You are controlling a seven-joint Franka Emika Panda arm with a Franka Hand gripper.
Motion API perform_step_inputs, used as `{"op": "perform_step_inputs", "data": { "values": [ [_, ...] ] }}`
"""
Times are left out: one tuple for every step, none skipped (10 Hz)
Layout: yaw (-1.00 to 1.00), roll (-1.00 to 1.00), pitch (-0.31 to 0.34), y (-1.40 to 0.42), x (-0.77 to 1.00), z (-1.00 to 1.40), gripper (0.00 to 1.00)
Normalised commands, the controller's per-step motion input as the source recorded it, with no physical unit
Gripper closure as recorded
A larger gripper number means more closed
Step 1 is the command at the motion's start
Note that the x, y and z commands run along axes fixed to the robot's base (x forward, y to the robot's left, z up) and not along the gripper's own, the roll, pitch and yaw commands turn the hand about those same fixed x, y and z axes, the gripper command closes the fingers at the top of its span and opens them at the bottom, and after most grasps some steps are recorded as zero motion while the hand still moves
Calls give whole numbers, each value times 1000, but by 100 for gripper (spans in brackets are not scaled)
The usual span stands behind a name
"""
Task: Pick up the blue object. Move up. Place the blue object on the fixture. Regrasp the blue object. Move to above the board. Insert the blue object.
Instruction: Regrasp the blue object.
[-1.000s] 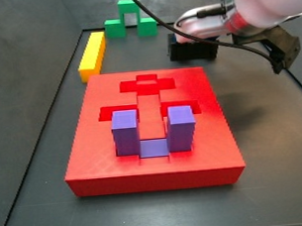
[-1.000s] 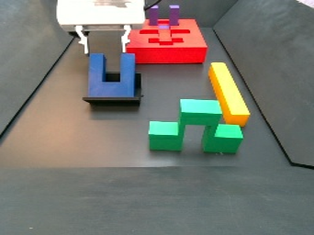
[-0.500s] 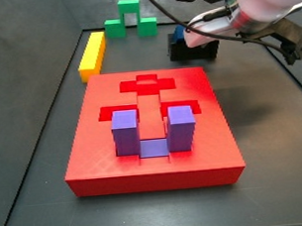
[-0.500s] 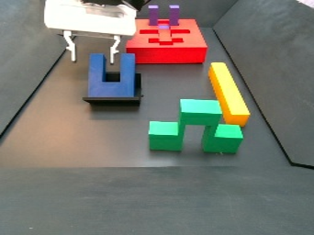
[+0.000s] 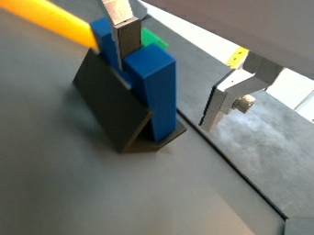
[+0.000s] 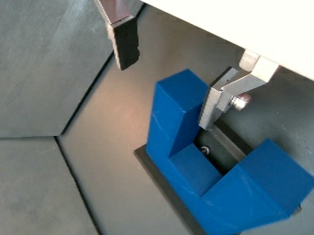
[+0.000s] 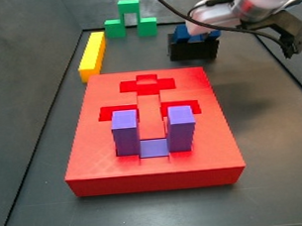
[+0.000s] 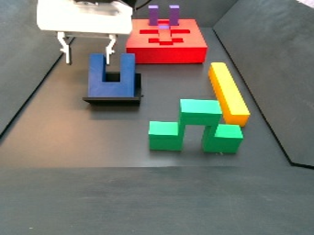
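two prongs of the blue object (image 8: pixel 112 75) point up from the fixture (image 8: pixel 113 95), where it leans, well apart from the board (image 8: pixel 171 44). the gripper (image 8: pixel 88 48) hovers just above it, fingers (image 6: pixel 124 39) spread apart and holding nothing. a regrasp descending off-centre could strike a prong and tip the block out of the fixture.

We see bare dark floor around the royal-blue U-shaped block (image 8: pixel 113 74) on the small dark fixture (image 8: pixel 112 97), our silver-fingered gripper (image 8: pixel 87 49) spread just above it.
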Motion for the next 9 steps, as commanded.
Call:
{"op": "perform_step_inputs", "data": {
  "values": [
    [0,0,489,0,103,189,0],
    [0,126,500,0,134,66,0],
    [0,423,497,0,123,-71,0],
    [0,554,451,0,60,-214,0],
    [0,537,360,-6,0,-274,0],
    [0,240,160,-49,63,-100,0],
    [0,129,54,0,169,-91,0],
    [0,0,0,0,46,0,0],
    [0,-9,0,0,0,0,0]
  ]
}}
